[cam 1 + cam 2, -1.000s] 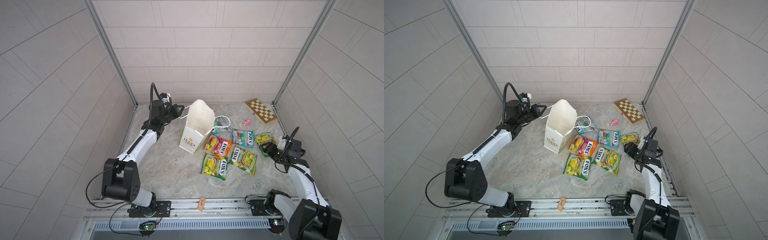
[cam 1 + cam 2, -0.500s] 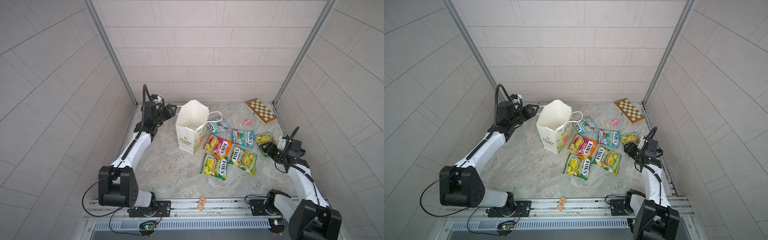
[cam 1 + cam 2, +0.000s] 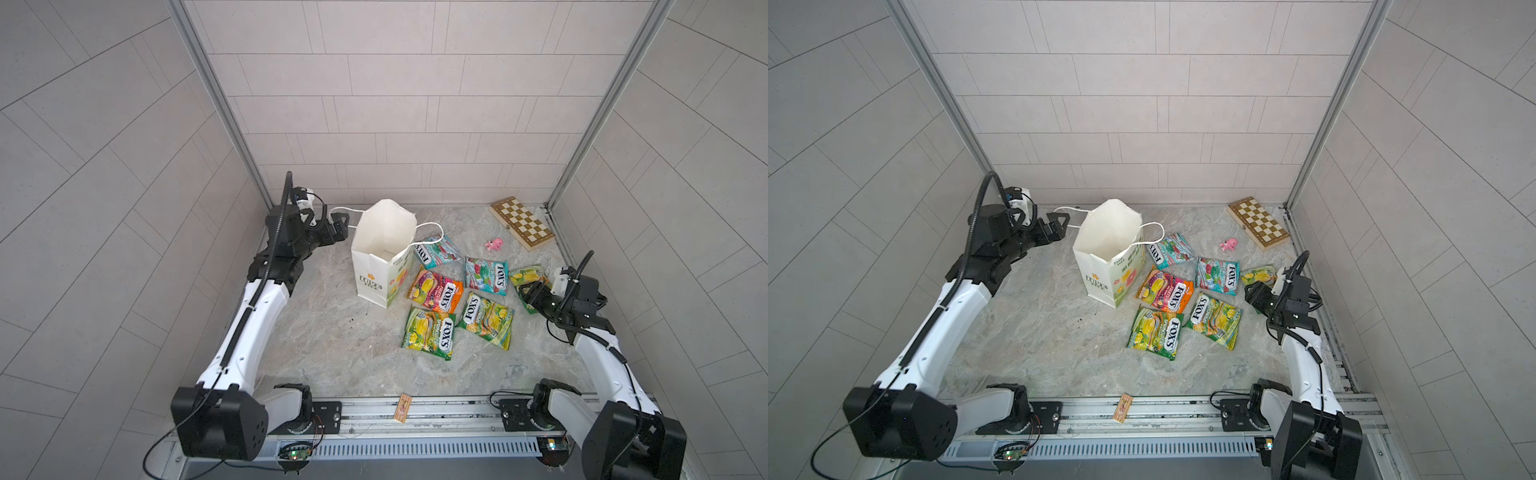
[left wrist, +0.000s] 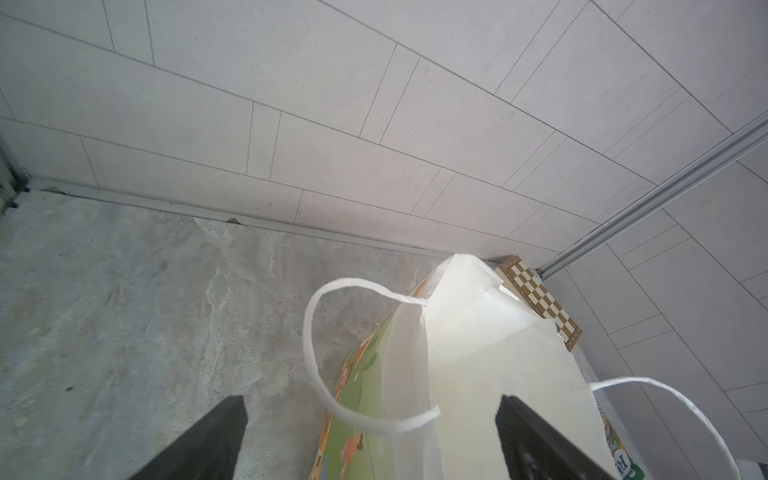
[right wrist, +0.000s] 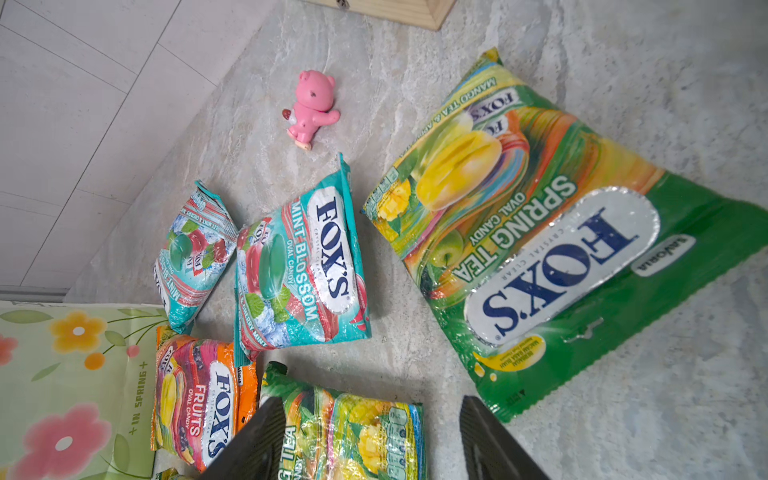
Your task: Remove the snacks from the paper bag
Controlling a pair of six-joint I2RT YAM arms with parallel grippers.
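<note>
Left gripper (image 3: pixel 340 224) at far left, level with the bag rim: jaws spread wide, clamped on nothing. Same gripper (image 4: pixel 370 401) in the left wrist view, with the white cord handle (image 4: pixel 308 345) looping loose between the black fingers (image 4: pixel 208 440); touching them or not, cannot tell.

Just right of it, bag (image 3: pixel 376 266) upright on the table (image 3: pixel 324 353), mouth open, orange flower on the front, floral side facing the packets. Other handle (image 3: pixel 432 224) drooping over a teal packet (image 3: pixel 436 253) lying just beside the bag.

Further right, flat on the table and outside the bag: orange packet (image 3: pixel 434 291), second teal packet (image 3: pixel 486 276), yellow-green packet (image 3: pixel 430 332) and its twin (image 3: pixel 486 320) nearer the front. Pink toy (image 3: pixel 494 244) and board (image 3: pixel 521 222) toward the back wall.

At far right, green packet (image 3: pixel 528 276) partly under the right gripper (image 3: pixel 530 293). Jaws apart, holding nothing; in the right wrist view only table and a yellow-green packet's end below them, green packet (image 5: pixel 540 249) flat alongside.
</note>
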